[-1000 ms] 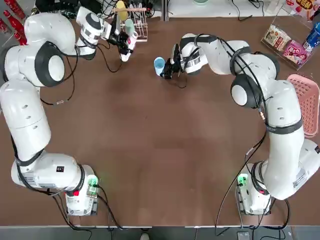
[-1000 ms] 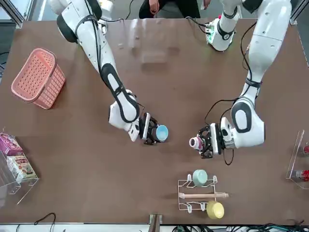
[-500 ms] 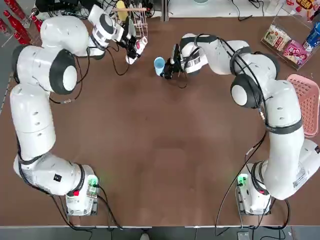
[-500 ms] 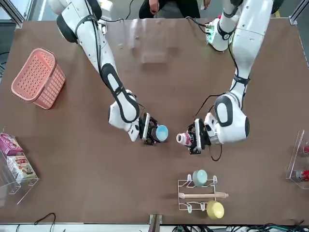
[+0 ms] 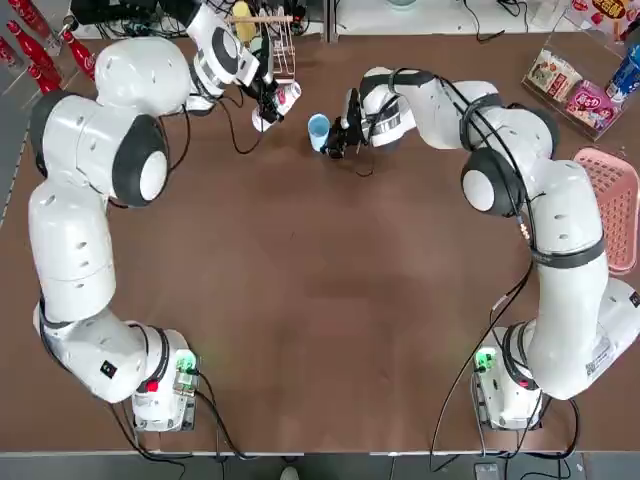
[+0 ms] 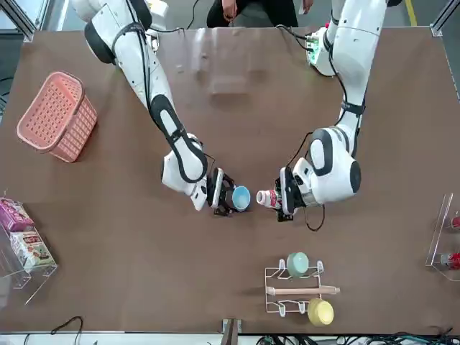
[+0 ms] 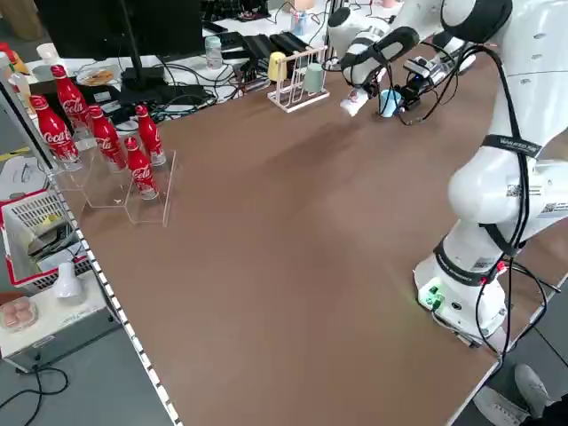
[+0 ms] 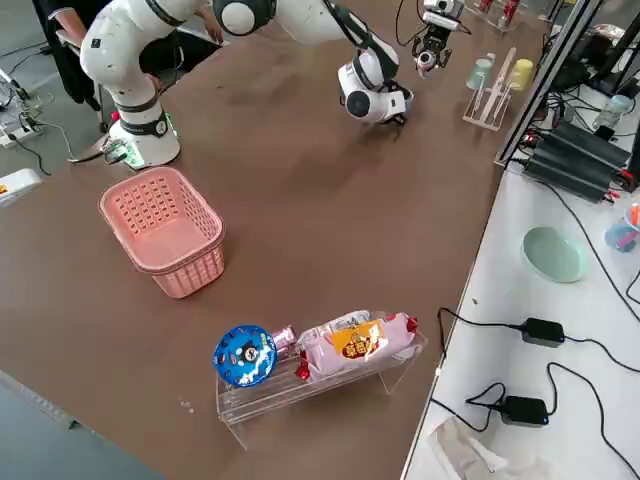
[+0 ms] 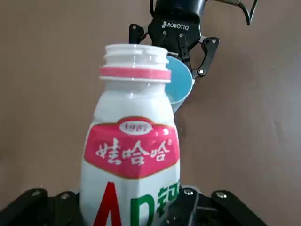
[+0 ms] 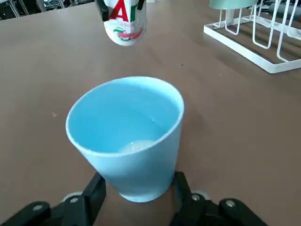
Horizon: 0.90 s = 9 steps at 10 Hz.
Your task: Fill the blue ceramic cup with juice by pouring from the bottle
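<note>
1. Since a second ago, the left gripper (image 6: pixel 277 200) has swung in from beside the drying rack (image 5: pixel 272 45) toward the table's middle, carrying the bottle (image 6: pixel 267 199) with it; the right arm has kept its place.
2. That left gripper is clamped on the bottle's body, and the bottle lies tipped close to level above the table, its open neck pointing at the blue ceramic cup (image 6: pixel 241 197).
3. In the front view the bottle's mouth is just beside the cup's rim; whether they touch I cannot tell.
4. No cap is on the bottle: the left wrist view shows a bare threaded neck with a pink ring below it and a red-pink label (image 9: pixel 132 149) under that.
5. The right gripper (image 5: pixel 327 141) is closed around the blue ceramic cup at the far middle of the brown table (image 5: pixel 320 300), holding it from the right.
6. From the right wrist view the cup (image 10: pixel 126 136) tilts slightly, with only a pale patch at its bottom.
7. On the rack, at the far side left of the cup, sit a mint-green cup (image 6: pixel 297 263) and a yellow cup (image 6: pixel 320 311).
</note>
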Tool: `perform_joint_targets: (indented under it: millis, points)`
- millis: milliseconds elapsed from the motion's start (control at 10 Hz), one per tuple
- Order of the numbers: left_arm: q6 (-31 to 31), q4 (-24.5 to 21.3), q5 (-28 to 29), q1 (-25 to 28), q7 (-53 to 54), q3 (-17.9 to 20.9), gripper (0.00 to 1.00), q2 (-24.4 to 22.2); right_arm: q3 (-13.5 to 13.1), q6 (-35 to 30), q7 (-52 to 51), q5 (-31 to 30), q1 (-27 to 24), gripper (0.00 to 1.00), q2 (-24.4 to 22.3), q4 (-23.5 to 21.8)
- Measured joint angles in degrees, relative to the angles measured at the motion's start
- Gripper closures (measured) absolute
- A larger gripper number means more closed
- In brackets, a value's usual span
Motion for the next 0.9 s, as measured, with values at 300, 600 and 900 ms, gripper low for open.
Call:
perform_joint_targets:
  millis: [300,600,900]
  points:
    - [0.1,0.1,2.9,-3.6,-1.7,4.0,0.56,-0.1,0.0,0.0,0.0,0.0,0.0,0.32,0.0,0.0]
    - [0.2,0.1,4.8,-6.0,-5.6,4.0,0.56,-0.1,0.0,0.0,0.0,0.0,0.0,0.32,0.0,0.0]
    - [0.4,1.0,9.1,-7.3,-10.8,4.1,0.56,-0.1,0.0,0.0,0.0,0.0,0.0,0.32,0.0,0.0]
